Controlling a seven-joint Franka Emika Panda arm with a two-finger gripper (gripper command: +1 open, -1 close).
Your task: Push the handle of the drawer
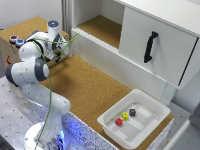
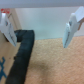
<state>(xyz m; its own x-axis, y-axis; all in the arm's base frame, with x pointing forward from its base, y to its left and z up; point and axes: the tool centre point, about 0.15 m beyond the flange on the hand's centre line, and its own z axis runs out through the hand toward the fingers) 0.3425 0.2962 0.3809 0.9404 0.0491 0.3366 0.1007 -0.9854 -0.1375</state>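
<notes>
The cabinet's white sliding door stands at the exterior view's right with a black vertical handle on it. Beside it, an open cork-floored compartment shows in the white cabinet. My gripper is far off at the exterior view's left, over the cork top and well apart from the door's handle. In the wrist view the gripper is open, its two white fingers wide apart with nothing between them. The wooden box's black handle shows in the wrist view.
A white tray with red, yellow and dark cubes sits at the front right. A box with two small cups stands at the far left. A green cable runs along the arm. A black handle is fixed to the box's side by the gripper.
</notes>
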